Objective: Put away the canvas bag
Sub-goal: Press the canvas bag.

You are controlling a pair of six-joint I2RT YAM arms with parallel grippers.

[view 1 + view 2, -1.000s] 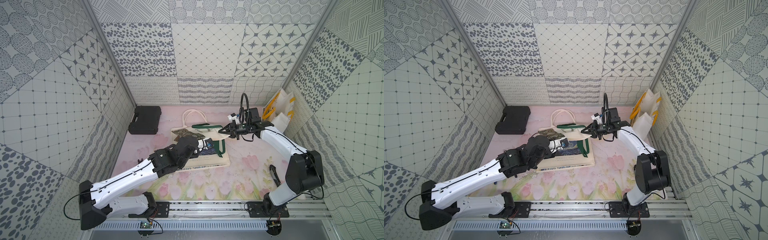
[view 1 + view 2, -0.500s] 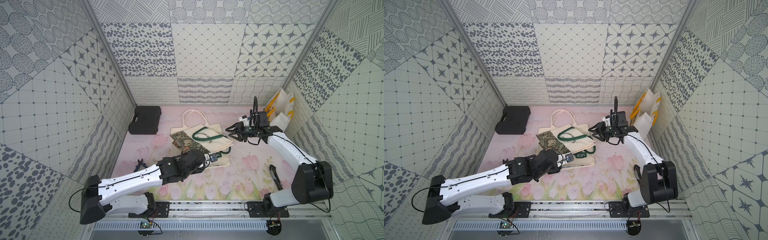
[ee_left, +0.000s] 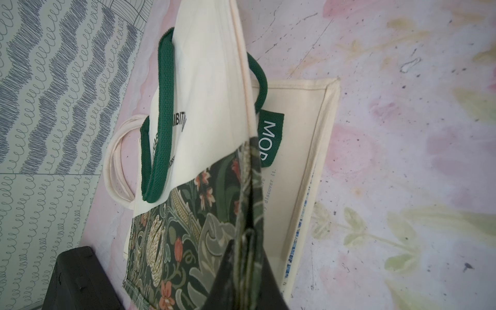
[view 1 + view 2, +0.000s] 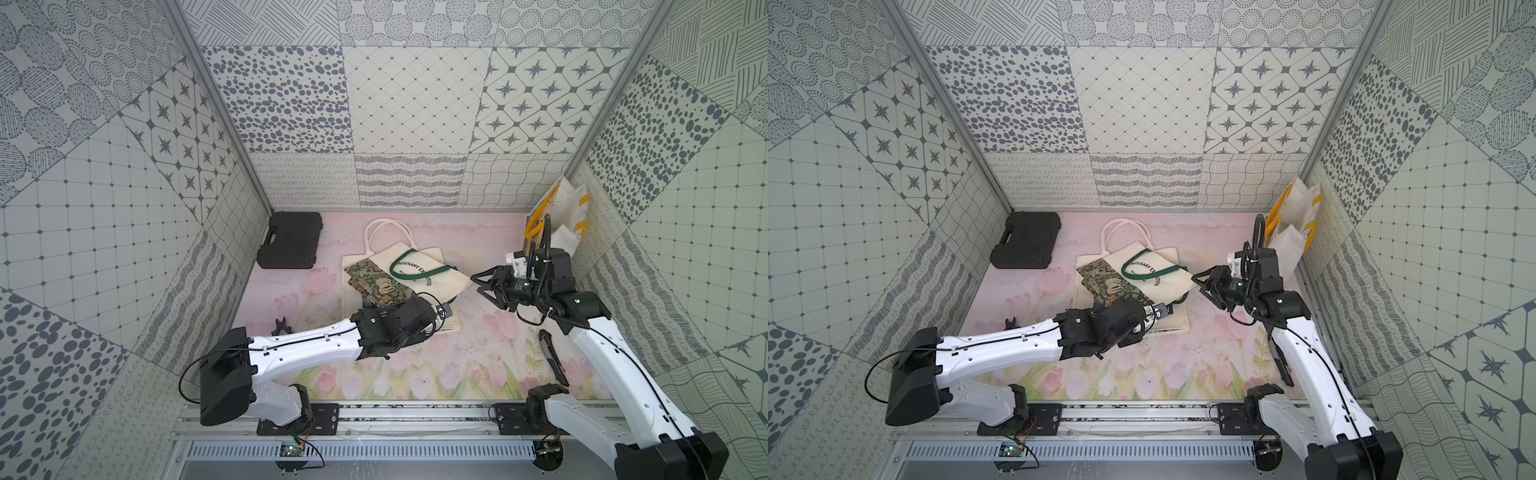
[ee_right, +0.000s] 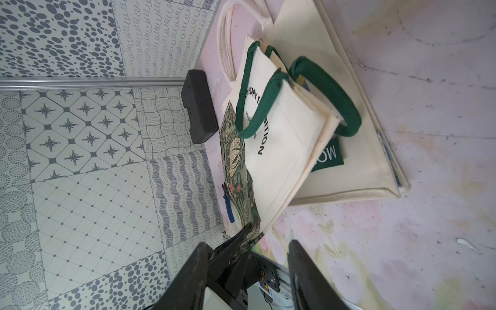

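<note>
The bag (image 4: 419,272) lay at the middle of the surface (image 4: 478,365), a little toward the far side, on top of a cream tote (image 3: 295,161). It was cream canvas with black lettering, green handles (image 5: 324,99) and a dark floral panel (image 4: 376,286) at its bottom end. In both top views it sat askew on the tote, its handle end pointing far and right.

The left tool (image 3: 244,241) was clamped tight on the floral end, at the bag's near edge; the left wrist view showed the patterned cloth pinched between its fingers. The right wrist view showed that end lifted off the tote and the handle end's near corner lifted too.

The right tool (image 4: 480,286) hung just right of the bag, about half open, with nothing between its fingers. It pointed left at the bag's right corner; it did not touch the cloth.

A black case (image 4: 291,239) sat at the far left. Pliers (image 4: 282,325) lay just beyond the left arm. White and yellow paper bags (image 4: 569,216) leaned in the far right corner.
</note>
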